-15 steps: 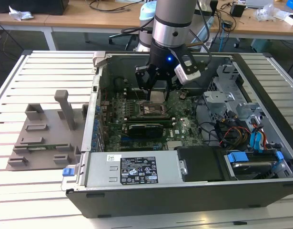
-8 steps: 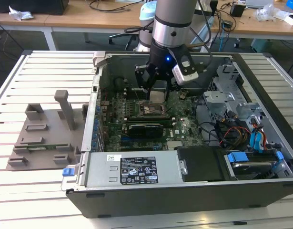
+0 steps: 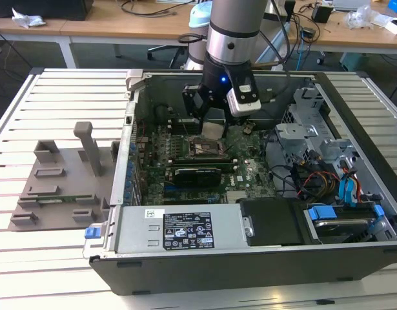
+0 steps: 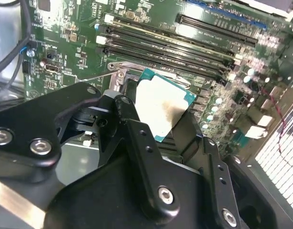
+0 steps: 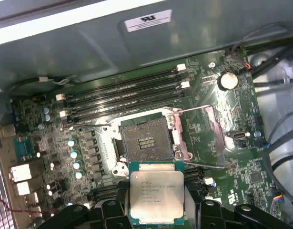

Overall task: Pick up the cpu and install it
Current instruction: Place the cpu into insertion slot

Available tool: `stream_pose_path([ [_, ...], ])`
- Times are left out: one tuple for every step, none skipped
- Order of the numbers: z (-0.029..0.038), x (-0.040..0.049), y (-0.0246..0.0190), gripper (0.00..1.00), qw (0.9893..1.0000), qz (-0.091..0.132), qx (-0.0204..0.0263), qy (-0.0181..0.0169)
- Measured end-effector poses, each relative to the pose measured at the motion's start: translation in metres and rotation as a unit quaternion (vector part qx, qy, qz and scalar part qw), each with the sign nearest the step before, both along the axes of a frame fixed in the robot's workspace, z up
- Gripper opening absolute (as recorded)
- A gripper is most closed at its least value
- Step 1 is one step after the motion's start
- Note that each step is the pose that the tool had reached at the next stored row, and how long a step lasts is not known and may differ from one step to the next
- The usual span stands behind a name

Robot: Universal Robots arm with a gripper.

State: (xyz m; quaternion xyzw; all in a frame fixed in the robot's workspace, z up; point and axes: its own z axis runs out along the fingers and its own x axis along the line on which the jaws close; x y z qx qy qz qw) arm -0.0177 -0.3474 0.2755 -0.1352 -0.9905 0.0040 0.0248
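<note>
Your hand (image 4: pixel 158 114) is clamping the cpu (image 5: pixel 156 191) near the open socket (image 5: pixel 147 139), so you are risking bent contacts if it is going in off-square.

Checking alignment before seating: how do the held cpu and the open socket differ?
The silvery-grey flat square cpu is gripped by the black claw, off the green motherboard; the dark square metal-framed socket sits fixed on it. The cpu's top is pale and plain; the socket is dark, empty, its frame open. Both are square, of similar footprint.
</note>
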Motion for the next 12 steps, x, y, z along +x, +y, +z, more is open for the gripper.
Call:
stream_pose_path([
  [0.0, 0.0, 0.0, 0.55, 1.0, -0.007, 0.0, 0.0],
  [-0.0001, 0.0, 0.0, 0.55, 0.9999, -0.013, 0.0, 0.0],
  [-0.0001, 0.0, 0.0, 0.55, 0.9998, -0.021, 0.0001, 0.0],
  [-0.0001, 0.0, 0.0, 0.55, 0.9996, -0.027, 0.0, 0.0],
  [-0.0002, 0.0, 0.0, 0.55, 0.9994, -0.036, 0.0, 0.0],
  [-0.0002, 0.0, 0.0, 0.55, 0.9987, -0.05, 0.0, 0.0],
  [-0.0002, 0.0, 0.0, 0.55, 0.9984, -0.056, 0.0, 0.0],
  [-0.0003, 0.0, 0.0, 0.55, 0.9981, -0.062, 0.0, 0.0],
  [-0.0003, 0.0, 0.0, 0.55, 0.9975, -0.071, 0.0, 0.0],
  [-0.0003, 0.0, 0.0, 0.55, 0.9969, -0.078, 0.0, 0.0],
  [-0.0004, 0.0, 0.0, 0.55, 0.9964, -0.084, 0.0001, 0.0],
  [-0.0004, 0.0, 0.0, 0.55, 0.9957, -0.093, 0.0, 0.0],
])
